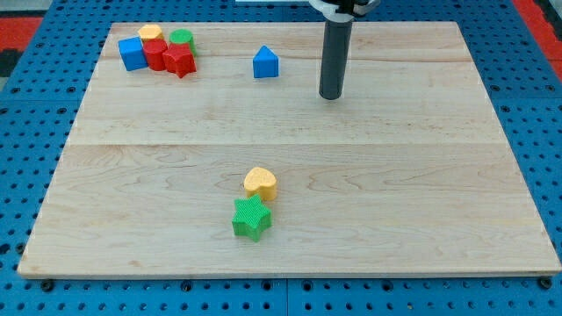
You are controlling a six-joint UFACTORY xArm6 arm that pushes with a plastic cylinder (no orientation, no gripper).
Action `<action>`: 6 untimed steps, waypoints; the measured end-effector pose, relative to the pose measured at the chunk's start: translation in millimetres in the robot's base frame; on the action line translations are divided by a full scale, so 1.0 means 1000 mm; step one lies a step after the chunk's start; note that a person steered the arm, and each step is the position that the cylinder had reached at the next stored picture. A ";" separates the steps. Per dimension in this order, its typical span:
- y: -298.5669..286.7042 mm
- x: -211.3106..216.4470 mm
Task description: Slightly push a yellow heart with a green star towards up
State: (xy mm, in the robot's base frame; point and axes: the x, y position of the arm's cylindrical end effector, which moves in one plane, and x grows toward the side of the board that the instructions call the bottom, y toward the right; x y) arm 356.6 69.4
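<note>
A yellow heart (pixel 260 183) lies on the wooden board below its middle. A green star (pixel 251 218) lies right below the heart and touches it. My tip (pixel 330 96) rests on the board in the upper right part, well above and to the right of both blocks and apart from them.
A blue house-shaped block (pixel 265 63) lies left of my tip. In the top left corner a cluster holds a blue block (pixel 133 53), a yellow block (pixel 150 33), a green round block (pixel 182 39), a red block (pixel 156 54) and a red star (pixel 179 61).
</note>
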 end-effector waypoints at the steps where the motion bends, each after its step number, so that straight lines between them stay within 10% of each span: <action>1: 0.004 0.065; 3: 0.005 0.228; 5: -0.128 0.233; 6: -0.099 0.213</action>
